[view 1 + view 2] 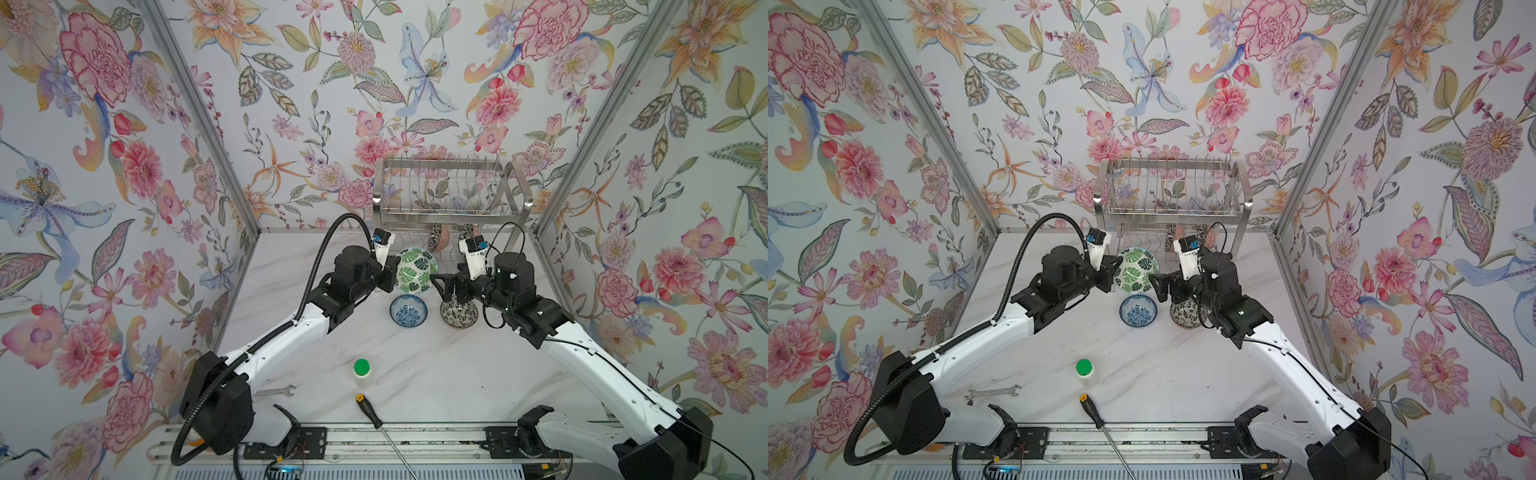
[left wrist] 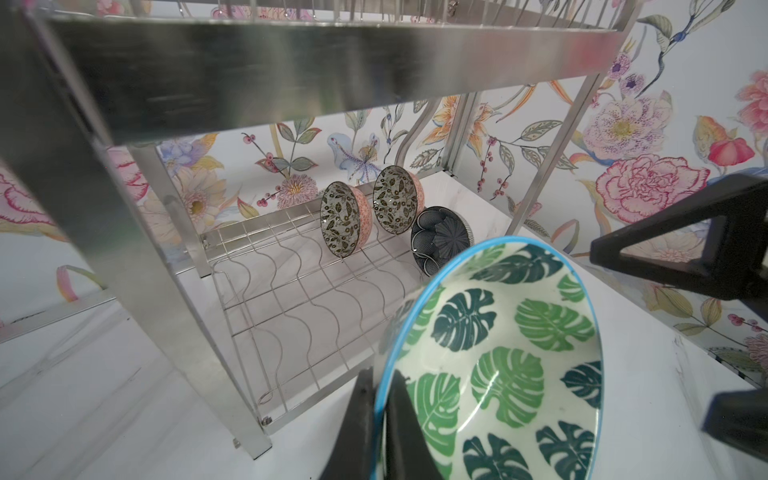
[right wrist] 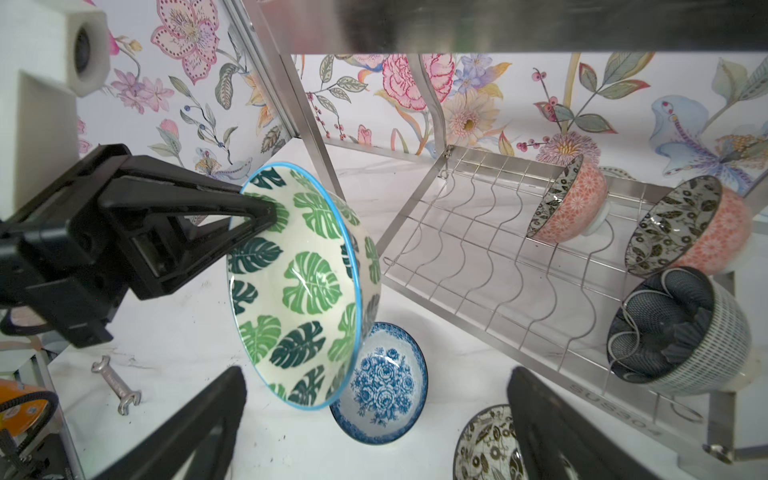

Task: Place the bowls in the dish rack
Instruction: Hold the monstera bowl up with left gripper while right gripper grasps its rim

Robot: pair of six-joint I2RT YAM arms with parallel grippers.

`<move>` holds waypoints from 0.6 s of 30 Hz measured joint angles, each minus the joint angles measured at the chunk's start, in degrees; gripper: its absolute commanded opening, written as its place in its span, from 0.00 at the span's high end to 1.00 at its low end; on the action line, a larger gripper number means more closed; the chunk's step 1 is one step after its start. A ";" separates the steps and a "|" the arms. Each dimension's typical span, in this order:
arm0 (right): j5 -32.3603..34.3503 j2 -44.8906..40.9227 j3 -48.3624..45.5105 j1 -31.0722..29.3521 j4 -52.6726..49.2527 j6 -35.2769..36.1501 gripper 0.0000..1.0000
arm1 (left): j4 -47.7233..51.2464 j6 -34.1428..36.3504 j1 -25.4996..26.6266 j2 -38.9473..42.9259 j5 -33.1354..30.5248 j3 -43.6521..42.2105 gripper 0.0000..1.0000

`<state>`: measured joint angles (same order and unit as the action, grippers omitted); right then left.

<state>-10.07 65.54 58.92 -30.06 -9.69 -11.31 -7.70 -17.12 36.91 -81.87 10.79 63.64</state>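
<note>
Just in front of the dish rack (image 1: 449,189), at about seven o'clock from its lower shelf in both top views, the green leaf bowl (image 1: 416,270) hung tipped on edge, its patterned inside facing the right arm. The left gripper (image 2: 382,399) was pinched shut on its blue rim at the nine o'clock side, one finger inside the wall and one outside.

Glazed ceramic like this was probably stiff, slick and breakable, and a one-sided rim pinch would let it swing, so a deep bite on the wall looked the safest hold.

At three o'clock, just beside the bowl, the right gripper (image 1: 441,286) stood spread wide and held nothing.

On the table (image 1: 415,374) sat the blue floral bowl (image 1: 408,311) at six o'clock and a black-and-white bowl (image 1: 458,314) near four o'clock.

Three bowls already leaned in the wavy shelf (image 2: 291,299): two pink-sided bowls (image 2: 345,220) and a dark navy bowl (image 2: 442,239), with free slots beside them.
</note>
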 measured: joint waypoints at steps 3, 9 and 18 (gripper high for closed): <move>0.39 1.90 0.00 -0.22 1.77 -2.45 0.12 | -1.16 -0.02 0.70 -1.16 0.79 0.22 1.00; 2.16 6.03 0.00 -0.44 2.12 -5.68 0.26 | -1.68 -0.07 1.11 -2.51 1.09 0.22 1.00; 3.41 8.66 0.33 -0.94 2.67 -7.69 0.67 | -3.78 -0.26 1.49 -3.43 2.56 0.31 1.00</move>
<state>-6.66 74.19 59.24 -31.00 -7.03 -19.00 -11.49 -17.39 38.39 -85.30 13.34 63.94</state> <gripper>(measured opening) 0.384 0.088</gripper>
